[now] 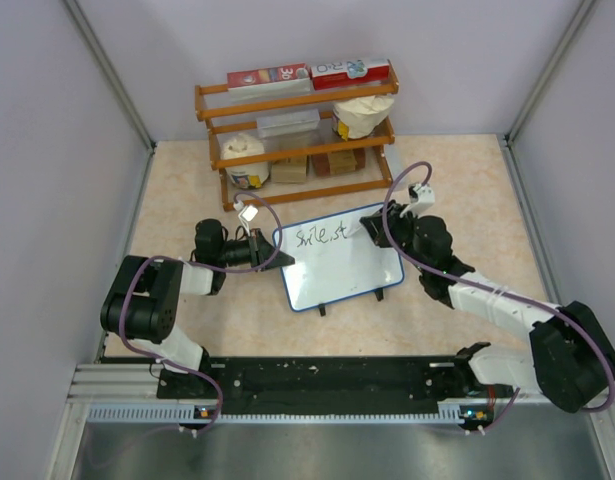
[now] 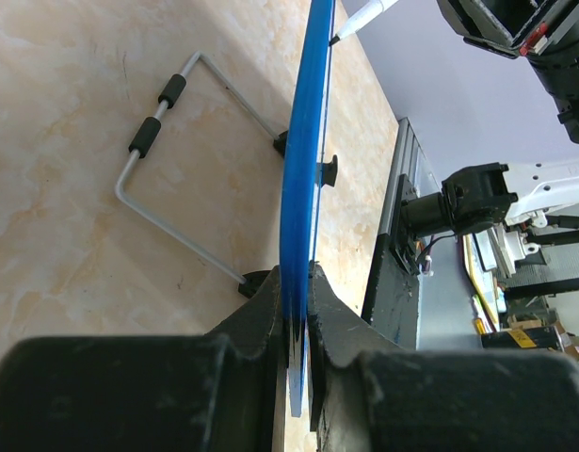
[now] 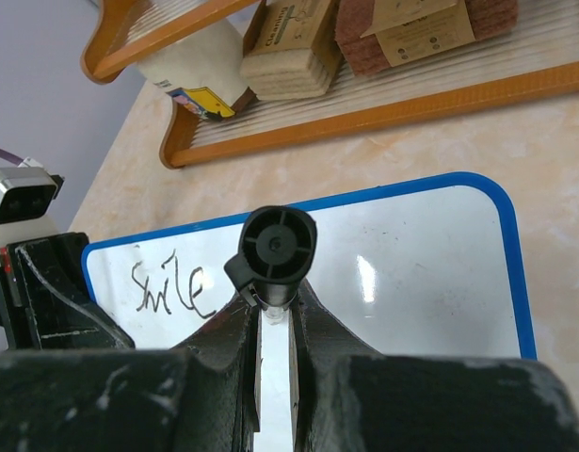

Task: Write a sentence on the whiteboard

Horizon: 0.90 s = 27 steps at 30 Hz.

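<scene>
left gripper [image 2: 297, 315] clamped on the left edge of the whiteboard [image 1: 349, 270], which sits propped at mid-bench, a bit toward the far edge. right gripper [image 3: 275, 325] closed tight on a marker [image 3: 278, 247], tip at the board's top line. sentence [image 1: 322, 236] reads roughly "smile, st". wooden rack [image 1: 297, 100] at far edge.

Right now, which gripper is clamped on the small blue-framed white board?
The left gripper: its jaws pinch the whiteboard by its blue edge, whereas the right gripper holds a black-ended marker.
</scene>
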Each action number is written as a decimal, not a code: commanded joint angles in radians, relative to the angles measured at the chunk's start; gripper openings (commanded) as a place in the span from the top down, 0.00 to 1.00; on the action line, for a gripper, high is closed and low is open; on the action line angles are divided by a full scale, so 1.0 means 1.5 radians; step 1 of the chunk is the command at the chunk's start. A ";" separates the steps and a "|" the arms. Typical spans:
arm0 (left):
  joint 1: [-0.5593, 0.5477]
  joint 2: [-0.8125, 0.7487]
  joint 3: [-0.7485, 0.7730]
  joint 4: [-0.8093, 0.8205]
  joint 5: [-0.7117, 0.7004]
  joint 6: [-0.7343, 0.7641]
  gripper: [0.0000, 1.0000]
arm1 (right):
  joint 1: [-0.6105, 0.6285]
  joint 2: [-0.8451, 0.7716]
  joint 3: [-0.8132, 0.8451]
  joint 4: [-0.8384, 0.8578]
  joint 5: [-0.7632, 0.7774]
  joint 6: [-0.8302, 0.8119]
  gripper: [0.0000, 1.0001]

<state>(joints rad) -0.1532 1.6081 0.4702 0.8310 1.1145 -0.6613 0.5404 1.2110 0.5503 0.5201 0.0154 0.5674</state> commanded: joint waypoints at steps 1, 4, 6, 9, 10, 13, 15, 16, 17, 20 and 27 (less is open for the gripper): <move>0.000 0.007 0.009 0.005 -0.027 0.022 1.00 | -0.006 -0.018 0.001 -0.025 0.026 -0.020 1.00; 0.000 0.006 0.010 0.005 -0.027 0.022 1.00 | -0.006 -0.019 0.008 -0.027 0.036 -0.020 1.00; -0.001 0.006 0.009 0.005 -0.027 0.023 1.00 | -0.005 -0.018 0.017 -0.030 0.042 -0.020 1.00; 0.000 0.007 0.009 0.005 -0.029 0.022 1.00 | -0.005 -0.015 0.028 -0.027 0.046 -0.020 1.00; -0.001 0.006 0.009 0.005 -0.027 0.022 1.00 | -0.005 -0.013 0.031 -0.026 0.047 -0.019 1.00; 0.000 0.005 0.009 0.005 -0.027 0.023 1.00 | -0.005 -0.013 0.042 -0.021 0.045 -0.020 1.00; 0.000 0.007 0.010 0.005 -0.028 0.023 1.00 | -0.005 -0.017 0.047 -0.017 0.044 -0.019 1.00; 0.000 0.007 0.010 0.005 -0.027 0.022 1.00 | -0.005 -0.025 0.047 -0.014 0.042 -0.019 1.00; -0.001 0.007 0.009 0.005 -0.028 0.022 1.00 | -0.005 -0.029 0.047 -0.011 0.040 -0.019 1.00; 0.000 0.007 0.010 0.005 -0.027 0.022 1.00 | -0.005 -0.051 0.042 0.001 0.036 -0.017 1.00; 0.000 0.007 0.010 0.005 -0.027 0.022 1.00 | -0.006 -0.059 0.052 -0.015 0.056 -0.034 1.00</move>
<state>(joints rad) -0.1532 1.6085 0.4702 0.8352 1.1152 -0.6598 0.5400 1.1427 0.5770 0.4786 0.0685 0.5442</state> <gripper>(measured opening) 0.124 0.083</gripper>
